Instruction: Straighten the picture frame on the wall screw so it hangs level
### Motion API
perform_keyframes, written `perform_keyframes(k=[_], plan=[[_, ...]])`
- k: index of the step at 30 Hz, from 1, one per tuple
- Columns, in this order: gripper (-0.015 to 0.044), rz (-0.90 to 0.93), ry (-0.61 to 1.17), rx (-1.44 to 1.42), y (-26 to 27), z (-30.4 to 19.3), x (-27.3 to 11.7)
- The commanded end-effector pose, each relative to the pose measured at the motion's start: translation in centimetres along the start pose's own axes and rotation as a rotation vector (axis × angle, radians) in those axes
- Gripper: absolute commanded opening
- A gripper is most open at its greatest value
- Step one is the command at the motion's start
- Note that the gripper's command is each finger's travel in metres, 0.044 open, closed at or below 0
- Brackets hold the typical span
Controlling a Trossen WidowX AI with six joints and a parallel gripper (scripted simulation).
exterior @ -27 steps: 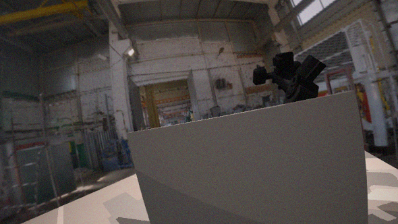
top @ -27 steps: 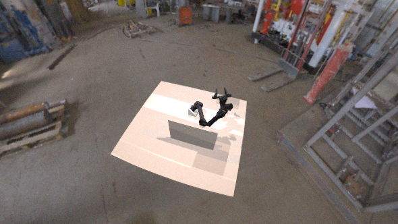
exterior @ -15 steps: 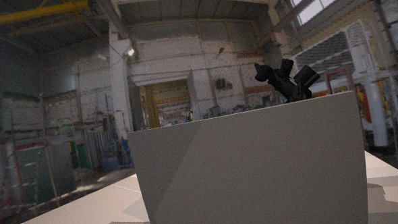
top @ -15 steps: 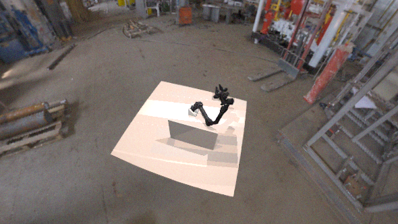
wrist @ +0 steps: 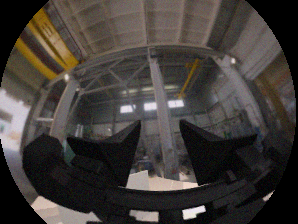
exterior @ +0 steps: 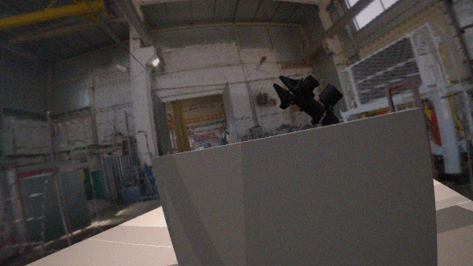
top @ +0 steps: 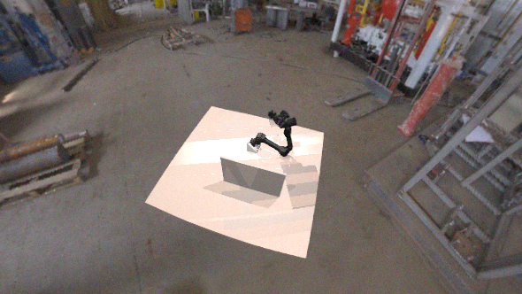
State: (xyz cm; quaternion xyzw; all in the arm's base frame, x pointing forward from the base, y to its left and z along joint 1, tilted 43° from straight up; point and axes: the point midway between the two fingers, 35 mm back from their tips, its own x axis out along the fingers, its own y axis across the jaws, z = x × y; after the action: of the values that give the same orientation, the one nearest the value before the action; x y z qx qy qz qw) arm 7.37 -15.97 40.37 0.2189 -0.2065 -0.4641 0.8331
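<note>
The upright grey wall panel (top: 262, 181) (exterior: 321, 192) shows from its rear side in the top and exterior views. The picture frame and the screw are hidden behind it, so the frame's tilt cannot be told. My gripper (top: 270, 114) (exterior: 277, 81) (wrist: 160, 122) is partly open, with nothing between its fingers. It is raised above the level of the panel's top edge, on the panel's far side in the top view, apart from the panel. In the wrist view the two black fingers point at the hall beyond, and neither frame nor screw shows between them.
The pale floor sheet (top: 199, 205) lies under the arm and panel. The black arm (top: 272, 145) bends up from its base on the far side of the panel. Pallets, pipes, a metal stair frame and machinery stand around in the hall, well beyond the sheet.
</note>
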Motion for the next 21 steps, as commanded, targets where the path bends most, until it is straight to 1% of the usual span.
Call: perform_keyframes(k=[1, 6, 11, 15, 19, 21], plan=[[0.026, 0.112, 0.132, 0.228, 0.5, -3.6, 1.7], [0.026, 0.236, 0.349, 0.525, 2.4, -9.0, 2.7], [0.026, 0.306, 0.607, 0.799, 4.9, -14.8, 1.9], [0.026, 0.317, 0.839, 0.996, 6.8, -19.4, 0.0], [0.026, 0.284, 1.089, 1.166, 8.6, -23.8, -3.2], [0.026, 0.262, 1.174, 1.215, 9.0, -25.1, -4.5]])
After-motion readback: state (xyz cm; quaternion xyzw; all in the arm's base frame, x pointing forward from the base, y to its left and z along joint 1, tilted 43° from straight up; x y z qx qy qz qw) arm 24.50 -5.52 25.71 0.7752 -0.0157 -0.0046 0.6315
